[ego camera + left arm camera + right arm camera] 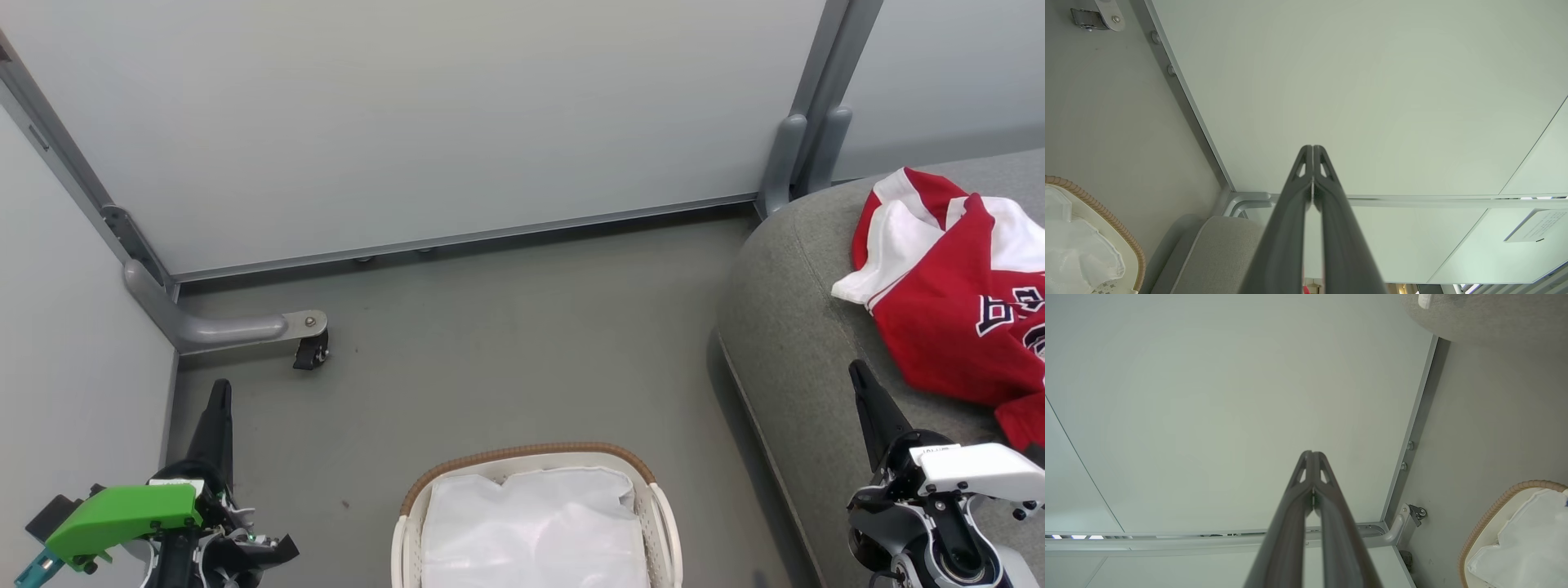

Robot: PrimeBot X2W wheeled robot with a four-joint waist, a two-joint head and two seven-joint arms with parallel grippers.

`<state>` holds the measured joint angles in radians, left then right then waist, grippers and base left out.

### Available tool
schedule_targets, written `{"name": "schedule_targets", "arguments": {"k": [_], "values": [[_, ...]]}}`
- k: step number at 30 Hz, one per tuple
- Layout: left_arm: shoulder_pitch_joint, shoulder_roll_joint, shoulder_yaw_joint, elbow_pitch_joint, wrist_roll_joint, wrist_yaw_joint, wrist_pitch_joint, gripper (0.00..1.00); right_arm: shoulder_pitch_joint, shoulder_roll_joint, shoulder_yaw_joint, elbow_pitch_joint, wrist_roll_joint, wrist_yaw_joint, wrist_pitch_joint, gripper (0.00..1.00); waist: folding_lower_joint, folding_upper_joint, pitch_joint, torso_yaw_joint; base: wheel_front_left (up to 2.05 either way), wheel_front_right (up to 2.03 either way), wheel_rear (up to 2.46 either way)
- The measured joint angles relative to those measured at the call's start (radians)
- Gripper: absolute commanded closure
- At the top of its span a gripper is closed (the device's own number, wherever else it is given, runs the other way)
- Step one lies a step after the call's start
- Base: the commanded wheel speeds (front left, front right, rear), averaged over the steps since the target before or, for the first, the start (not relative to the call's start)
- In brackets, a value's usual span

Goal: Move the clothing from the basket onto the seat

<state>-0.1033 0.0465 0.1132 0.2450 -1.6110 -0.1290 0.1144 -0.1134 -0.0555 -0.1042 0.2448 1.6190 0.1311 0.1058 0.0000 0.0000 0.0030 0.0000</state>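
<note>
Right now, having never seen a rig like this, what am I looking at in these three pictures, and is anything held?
It is a wheeled robot with two arms. One picture looks down from its head; the other two look along each arm's two dark fingers. The left end effector and right end effector are both shut, holding nothing. On the grey floor stands an oval white plastic basket with a brown woven rim, with a white liner sheet inside. A red-and-white jersey lies on the grey fabric sofa seat.
</note>
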Motion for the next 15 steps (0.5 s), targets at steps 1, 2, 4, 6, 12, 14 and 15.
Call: {"name": "schedule_targets", "arguments": {"k": [1, 2, 4, 6, 12, 14, 15], "values": [[0.000, 0.000, 0.000, 0.000, 0.000, 0.000, 0.000, 1.00, 0.000, 0.000, 0.000, 0.000, 0.000, 0.000, 0.000, 1.00, 0.0000, 0.0000, 0.000, 0.000, 0.00, 0.00, 0.00], [0.000, 0.000, 0.000, 0.000, 0.000, 0.000, 0.000, 1.00, 0.000, 0.000, 0.000, 0.000, 0.000, 0.000, 0.001, 1.00, 0.0000, 0.0000, 0.000, 0.000, 0.00, 0.00, 0.00], [0.000, 0.000, 0.000, 0.000, 0.000, 0.000, 0.000, 1.00, 0.000, 0.000, 0.000, 0.000, 0.000, 0.000, 0.001, 1.00, 0.0000, 0.0000, 0.000, 0.000, 0.00, 0.00, 0.00], [0.000, 0.000, 0.000, 0.000, 0.000, 0.000, 0.000, 1.00, 0.000, 0.000, -0.001, 0.000, 0.000, 0.000, 0.001, 1.00, 0.0000, 0.0000, 0.000, 0.000, 0.00, 0.00, 0.00], [0.000, 0.000, 0.000, 0.000, 0.000, 0.000, 0.000, 1.00, 0.000, 0.001, -0.002, 0.000, 0.000, 0.000, 0.001, 1.00, 0.0000, 0.0000, 0.000, 0.000, 0.00, 0.00, 0.00], [0.000, 0.000, 0.000, 0.000, 0.000, 0.000, 0.000, 1.00, 0.000, 0.001, -0.002, 0.000, 0.000, 0.000, 0.001, 1.00, 0.0000, 0.0000, 0.000, 0.000, 0.00, 0.00, 0.00], [0.000, 0.000, 0.000, 0.000, 0.000, 0.000, 0.000, 1.00, 0.000, 0.001, -0.002, 0.000, 0.000, 0.000, 0.001, 1.00, 0.0000, 0.0000, 0.000, 0.000, 0.00, 0.00, 0.00]]}}
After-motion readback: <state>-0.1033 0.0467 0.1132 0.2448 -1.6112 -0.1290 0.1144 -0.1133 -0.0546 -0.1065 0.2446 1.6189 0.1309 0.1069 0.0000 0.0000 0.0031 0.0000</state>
